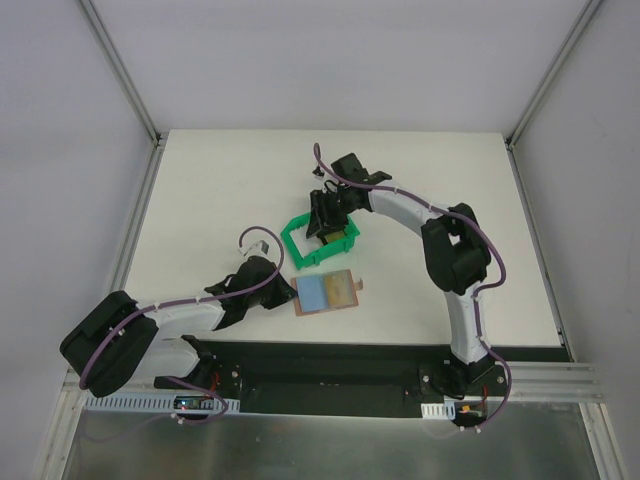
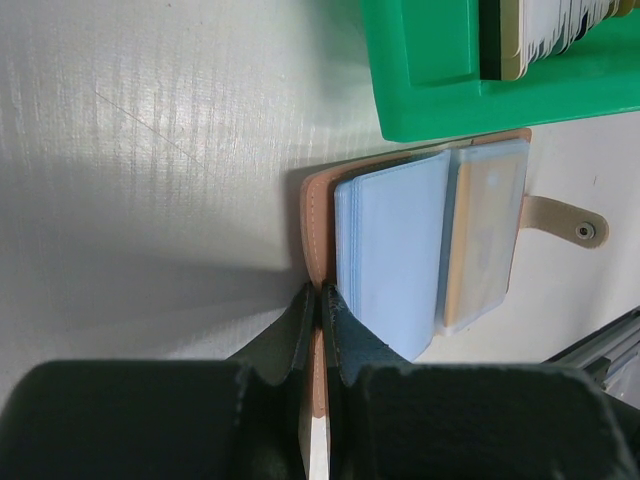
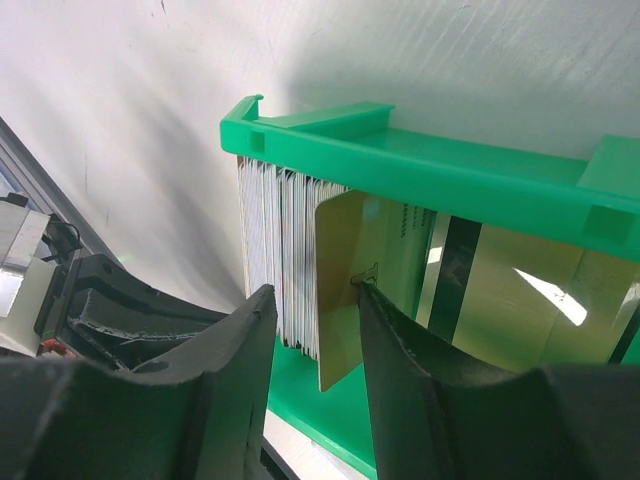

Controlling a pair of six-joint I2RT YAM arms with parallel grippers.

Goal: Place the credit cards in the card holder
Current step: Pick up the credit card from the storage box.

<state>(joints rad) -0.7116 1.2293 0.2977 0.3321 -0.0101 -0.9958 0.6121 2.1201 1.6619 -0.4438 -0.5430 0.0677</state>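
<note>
Card holder (image 2: 420, 250) open flat (blue sleeves up); credit cards (image 3: 280, 250) upright in bin (image 3: 420, 165)

— Where's the top camera?
— High behind the arm bases (image 1: 455, 378), looking down on the whole tabletop (image 1: 220, 180).
— The wrists?
— Very close: left one over the card holder (image 2: 390, 250), right one looking into the green bin (image 3: 450, 170). Both views share that bin.

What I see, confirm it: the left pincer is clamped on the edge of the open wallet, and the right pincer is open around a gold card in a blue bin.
Wrong in one respect: the bin is green, not blue; the right wrist view shows it. Otherwise yes: the left pincer is clamped on the edge of the open wallet, and the right pincer is open around a gold card.
</note>
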